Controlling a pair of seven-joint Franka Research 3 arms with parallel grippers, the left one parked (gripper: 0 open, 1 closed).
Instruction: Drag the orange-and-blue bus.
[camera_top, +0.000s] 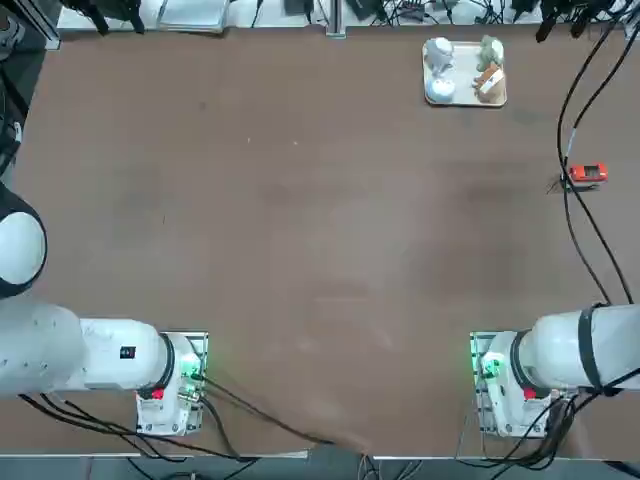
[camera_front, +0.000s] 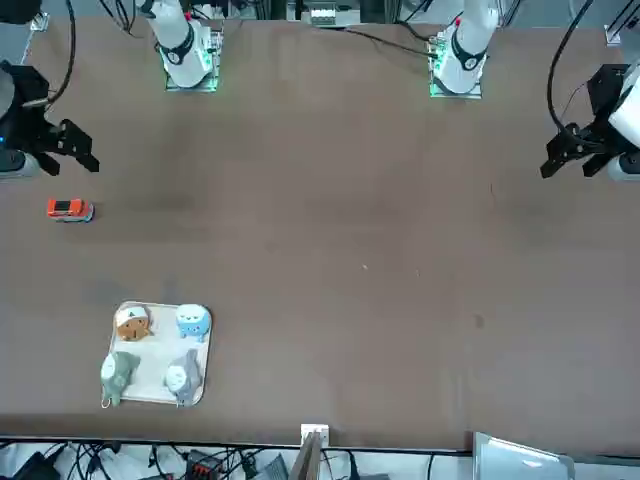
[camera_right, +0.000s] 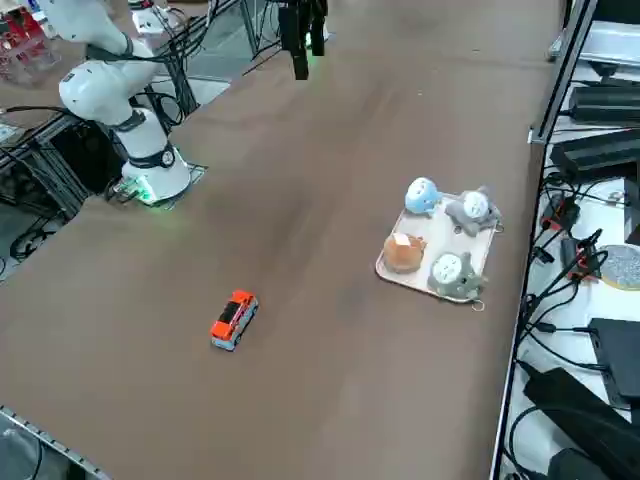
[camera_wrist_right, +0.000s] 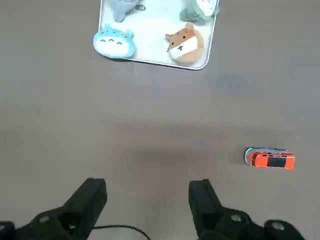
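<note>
Clearly our right gripper (camera_wrist_right: 147, 200) hangs high above bare table (camera_top: 300, 220), fingers spread wide and empty. We see the orange-and-blue bus (camera_wrist_right: 270, 158) alone near the table's right edge — well apart from the figurine tray (camera_wrist_right: 152, 57). Light, hard, likely free-rolling — we'd pinch its long sides.

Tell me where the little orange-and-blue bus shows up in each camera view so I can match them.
Top view: orange-and-blue bus at the right edge, above the middle.
Front view: far left, above the tray.
Right side view: lower left of centre, left of the tray.
Right wrist view: on bare table, beyond the open right tool.
Shared landmark: the tray of figurines.
</note>
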